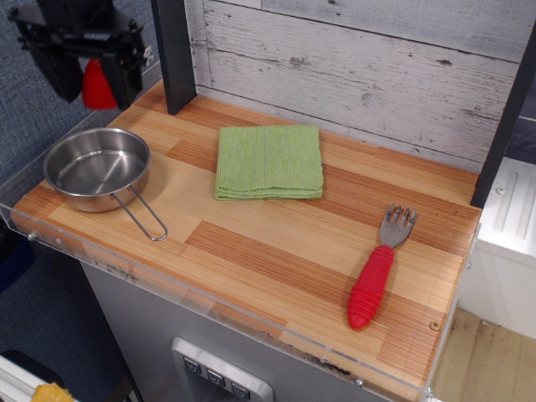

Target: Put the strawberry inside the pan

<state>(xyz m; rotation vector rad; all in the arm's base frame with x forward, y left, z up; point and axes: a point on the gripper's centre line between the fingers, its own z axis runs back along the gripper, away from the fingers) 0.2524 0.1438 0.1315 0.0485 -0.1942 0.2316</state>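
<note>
The red strawberry (pixel 97 85) hangs in the air between the black fingers of my gripper (pixel 92 79), which is shut on it. Only its red body shows; the green top is hidden by the gripper. The gripper is at the upper left, above and slightly behind the shiny steel pan (pixel 96 168). The pan sits empty on the left end of the wooden counter, its wire loop handle (pixel 142 217) pointing toward the front right.
A folded green cloth (pixel 269 162) lies mid-counter near the back. A fork with a red handle (pixel 373 280) lies at the front right. A dark post (pixel 174 54) stands behind the pan. A clear acrylic rim (pixel 209 306) edges the counter.
</note>
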